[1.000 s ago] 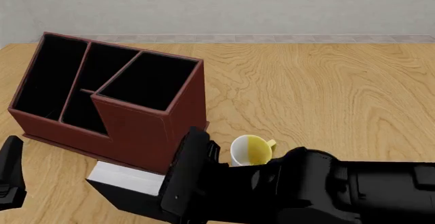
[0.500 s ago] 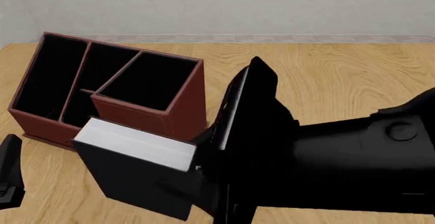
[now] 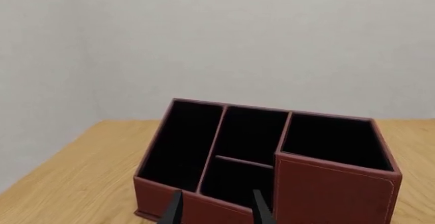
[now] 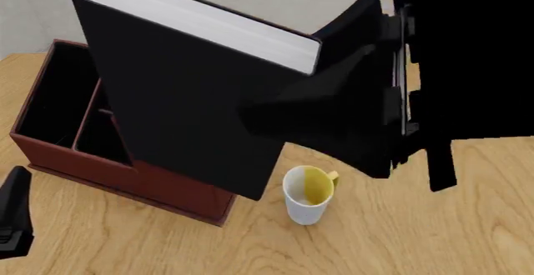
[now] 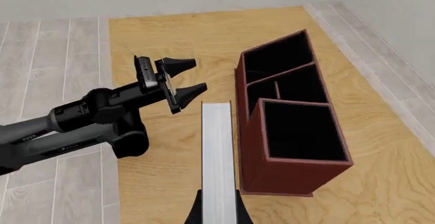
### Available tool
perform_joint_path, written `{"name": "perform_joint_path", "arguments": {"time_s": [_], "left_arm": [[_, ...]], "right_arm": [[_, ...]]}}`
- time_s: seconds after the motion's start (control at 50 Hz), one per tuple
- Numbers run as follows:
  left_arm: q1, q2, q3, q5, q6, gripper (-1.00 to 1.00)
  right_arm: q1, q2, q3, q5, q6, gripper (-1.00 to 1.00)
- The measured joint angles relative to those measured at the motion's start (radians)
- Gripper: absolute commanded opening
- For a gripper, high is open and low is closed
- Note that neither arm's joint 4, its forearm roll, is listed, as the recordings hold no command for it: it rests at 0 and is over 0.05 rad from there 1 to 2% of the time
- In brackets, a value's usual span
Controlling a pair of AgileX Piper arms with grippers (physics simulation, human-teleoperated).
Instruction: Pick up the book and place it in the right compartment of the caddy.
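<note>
My right gripper [image 4: 334,115] is shut on the book [image 4: 167,100], a thick black hardcover, and holds it upright high over the table with the white page edge [image 4: 209,25] on top. In the right wrist view the page edge [image 5: 219,152] runs out from between the fingers [image 5: 196,213], beside the caddy [image 5: 292,173]. The red-brown caddy [image 4: 50,144] stands at the left, partly behind the book. Its right compartment [image 5: 302,132] is hidden by the book in the front view and shows in the left wrist view [image 3: 333,142]. My left gripper [image 4: 12,219] is open and empty.
A white mug [image 4: 307,194] with a yellow inside stands on the wooden table [image 4: 467,225] just right of the caddy's front corner. The left arm [image 5: 81,117] reaches in beside the caddy, with its open gripper [image 5: 190,76] near the narrow slots.
My right gripper has lifted the book from near the table in front of the caddy to high above it, uncovering the mug. The left arm has not moved.
</note>
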Motion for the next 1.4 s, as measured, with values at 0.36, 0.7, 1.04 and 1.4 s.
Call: {"name": "perform_joint_path", "arguments": {"time_s": [0.36, 0.7, 1.04, 1.4], "left_arm": [[-0.078, 0.0, -0.026, 0.026, 0.029, 1.0], [-0.253, 0.0, -0.107, 0.135, 0.088, 1.0], [-0.45, 0.0, -0.232, 0.318, 0.146, 1.0], [-0.525, 0.0, -0.25, 0.372, 0.162, 1.0]], "right_arm": [[-0.054, 0.032, -0.175, 0.084, -0.037, -1.0], [-0.125, 0.084, -0.194, 0.061, -0.032, -1.0], [-0.168, 0.167, -0.207, 0.024, -0.035, -1.0], [-0.198, 0.242, -0.249, 0.019, -0.058, -1.0]]}}
